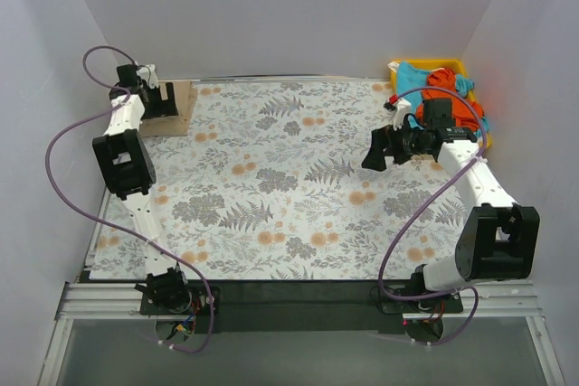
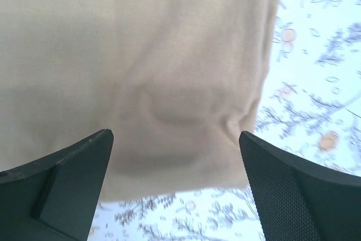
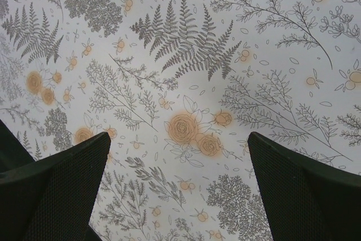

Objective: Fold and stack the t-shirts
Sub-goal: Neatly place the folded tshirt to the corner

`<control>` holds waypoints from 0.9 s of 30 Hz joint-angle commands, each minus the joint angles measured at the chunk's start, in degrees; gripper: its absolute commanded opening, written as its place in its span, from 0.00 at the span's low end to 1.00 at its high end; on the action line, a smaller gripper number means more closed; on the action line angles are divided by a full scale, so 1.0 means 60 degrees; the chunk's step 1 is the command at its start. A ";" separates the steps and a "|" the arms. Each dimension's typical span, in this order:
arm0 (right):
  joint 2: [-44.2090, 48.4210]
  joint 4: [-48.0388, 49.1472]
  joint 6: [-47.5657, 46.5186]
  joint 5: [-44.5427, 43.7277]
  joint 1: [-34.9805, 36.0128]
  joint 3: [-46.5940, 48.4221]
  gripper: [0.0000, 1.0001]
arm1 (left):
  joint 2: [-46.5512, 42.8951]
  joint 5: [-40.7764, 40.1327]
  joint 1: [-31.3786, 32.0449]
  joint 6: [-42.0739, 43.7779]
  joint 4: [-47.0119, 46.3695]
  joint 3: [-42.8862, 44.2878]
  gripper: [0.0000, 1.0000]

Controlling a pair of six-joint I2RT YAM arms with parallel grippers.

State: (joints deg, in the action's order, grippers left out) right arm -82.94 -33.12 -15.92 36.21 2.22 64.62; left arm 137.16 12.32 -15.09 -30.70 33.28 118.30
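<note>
Fabric of tan t-shirt (image 2: pixel 169 55) lies softly creased.

A robot lab cell: white panel walls (image 1: pixel 271 15), aluminium rail (image 1: pixel 95 300) in front (floral cloth (image 1: pixel 298 142) for a worktop).

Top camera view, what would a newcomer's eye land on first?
Probably the yellow tray at the far right corner, heaped with an orange-red t-shirt and a turquoise t-shirt, bright against the pale floral tablecloth. Next comes the folded tan t-shirt at the far left corner, with the left gripper open over it.
</note>
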 commanded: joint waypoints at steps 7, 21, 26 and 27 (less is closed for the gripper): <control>0.1151 -0.0235 0.0120 0.0016 -0.0047 0.0641 0.98 | -0.3873 0.0993 0.0464 0.0883 0.0255 -0.1183 0.98; 0.2352 -0.0895 -0.0056 -0.0951 -0.0047 -0.0483 0.98 | -0.8971 0.1991 0.2939 -0.0669 0.0783 -0.6661 0.98; 0.2734 -0.0808 -0.0451 -0.1098 -0.0047 -0.1598 0.98 | -1.0508 0.1918 0.3277 -0.0598 0.0109 -0.9093 0.98; 0.2792 -0.0778 -0.0510 -0.1054 -0.0047 -0.1774 0.98 | -1.0729 0.1830 0.3292 -0.0553 0.0036 -0.9735 0.98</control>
State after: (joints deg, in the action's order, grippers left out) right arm -67.61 -37.69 -17.02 30.44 2.22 56.40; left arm 77.58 23.03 4.10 -33.87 35.22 65.78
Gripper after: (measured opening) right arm 0.984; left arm 0.982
